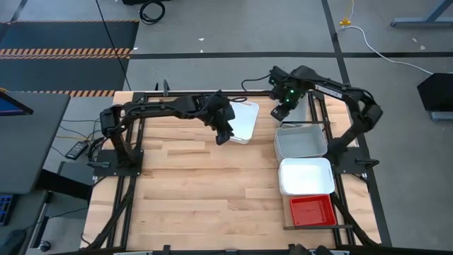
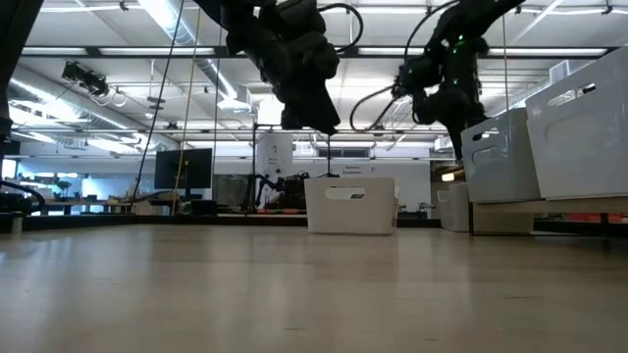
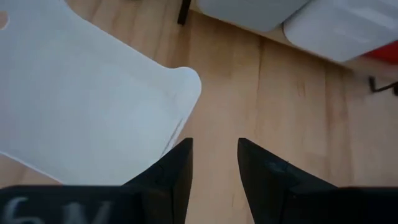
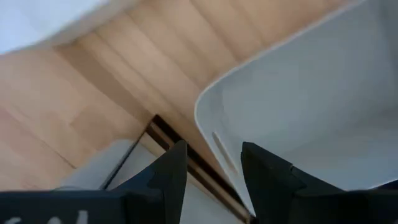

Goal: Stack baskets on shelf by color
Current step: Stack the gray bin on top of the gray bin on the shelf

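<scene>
Left pincer (image 1: 225, 134) held parted, empty, above white basket (image 1: 241, 122) on worktop (image 1: 184, 184). Right pincer (image 1: 280, 113) parted, empty, over grey basket (image 1: 300, 140) edge on shelf (image 1: 311, 106).

I see grey concrete floor (image 1: 233, 42) around the wooden table (image 1: 184, 191), with hazard-striped matting (image 1: 67, 51) and a yellow plug's white cable (image 1: 382, 46). Across the room, ceiling strip lights (image 2: 177, 20) glow above a dark monitor (image 2: 184, 169) and desks.
</scene>
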Controlling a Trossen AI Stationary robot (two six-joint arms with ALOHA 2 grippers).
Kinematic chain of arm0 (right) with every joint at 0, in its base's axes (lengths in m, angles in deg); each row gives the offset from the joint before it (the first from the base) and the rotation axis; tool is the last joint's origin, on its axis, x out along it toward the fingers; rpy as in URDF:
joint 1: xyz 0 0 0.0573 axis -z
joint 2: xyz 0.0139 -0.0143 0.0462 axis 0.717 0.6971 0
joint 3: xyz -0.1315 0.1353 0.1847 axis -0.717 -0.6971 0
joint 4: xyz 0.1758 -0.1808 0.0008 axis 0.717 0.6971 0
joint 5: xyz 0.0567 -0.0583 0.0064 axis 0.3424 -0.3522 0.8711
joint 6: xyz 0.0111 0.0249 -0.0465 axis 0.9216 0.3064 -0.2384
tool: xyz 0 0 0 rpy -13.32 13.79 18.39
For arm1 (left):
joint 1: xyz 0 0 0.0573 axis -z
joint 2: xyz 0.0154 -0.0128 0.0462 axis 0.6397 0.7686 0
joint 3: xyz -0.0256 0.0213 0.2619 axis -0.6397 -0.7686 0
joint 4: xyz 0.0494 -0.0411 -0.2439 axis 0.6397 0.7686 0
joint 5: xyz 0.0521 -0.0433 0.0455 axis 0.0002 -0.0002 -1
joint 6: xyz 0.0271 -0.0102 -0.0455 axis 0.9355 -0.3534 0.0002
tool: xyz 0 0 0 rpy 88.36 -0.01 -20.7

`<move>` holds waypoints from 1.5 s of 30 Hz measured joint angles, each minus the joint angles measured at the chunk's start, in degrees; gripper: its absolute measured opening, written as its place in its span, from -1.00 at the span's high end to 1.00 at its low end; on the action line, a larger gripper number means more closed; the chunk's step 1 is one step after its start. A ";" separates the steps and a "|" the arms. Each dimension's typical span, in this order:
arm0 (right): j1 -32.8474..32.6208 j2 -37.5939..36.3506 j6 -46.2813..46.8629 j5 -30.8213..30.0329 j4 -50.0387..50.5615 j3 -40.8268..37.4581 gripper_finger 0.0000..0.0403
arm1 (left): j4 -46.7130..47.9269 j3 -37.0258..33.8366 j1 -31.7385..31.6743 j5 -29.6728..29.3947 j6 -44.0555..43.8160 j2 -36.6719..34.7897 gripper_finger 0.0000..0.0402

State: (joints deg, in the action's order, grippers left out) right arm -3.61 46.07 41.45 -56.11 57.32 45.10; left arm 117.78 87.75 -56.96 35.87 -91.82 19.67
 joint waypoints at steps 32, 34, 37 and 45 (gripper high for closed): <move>-0.85 11.65 9.83 -0.79 -4.52 -0.04 0.41 | -0.91 0.01 0.07 0.00 -5.32 -6.58 0.34; -0.88 11.65 9.08 -0.80 -4.54 -0.04 0.55 | -0.51 0.02 0.07 -0.02 -5.39 -6.74 0.34; -0.88 11.65 8.60 -0.72 -4.91 -0.04 0.81 | -0.83 0.02 0.07 0.00 -5.35 -6.90 0.34; -0.88 10.47 8.79 -1.52 -4.07 -0.04 0.95 | -0.62 0.02 0.40 0.00 -6.43 -6.92 0.34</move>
State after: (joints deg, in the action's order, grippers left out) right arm -4.48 56.54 50.24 -57.63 53.25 45.05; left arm 117.17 87.77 -56.56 35.87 -98.25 12.75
